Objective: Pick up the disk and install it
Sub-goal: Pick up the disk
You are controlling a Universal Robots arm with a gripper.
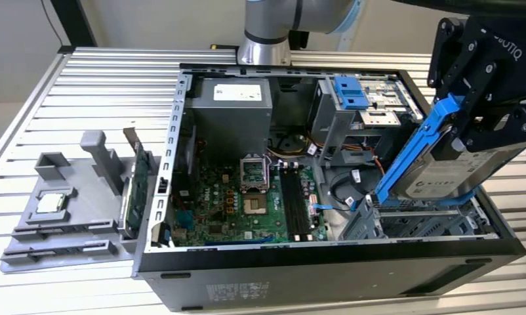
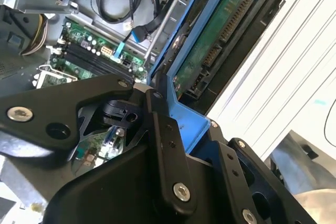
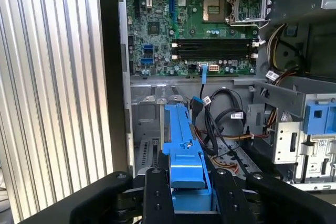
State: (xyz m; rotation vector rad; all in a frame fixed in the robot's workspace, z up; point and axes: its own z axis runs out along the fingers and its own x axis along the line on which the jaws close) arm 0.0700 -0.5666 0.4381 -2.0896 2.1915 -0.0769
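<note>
Black two-finger gripper (image 1: 471, 131) was clenched on the blue plastic carrier rail of the flat silver-grey metal disk (image 1: 433, 176). The disk hung tilted, lower end over the grey metal drive bay (image 1: 420, 226) at the exterior view's right of the open black computer case (image 1: 333, 275). The tilt probably lined it up with the bay.
</note>
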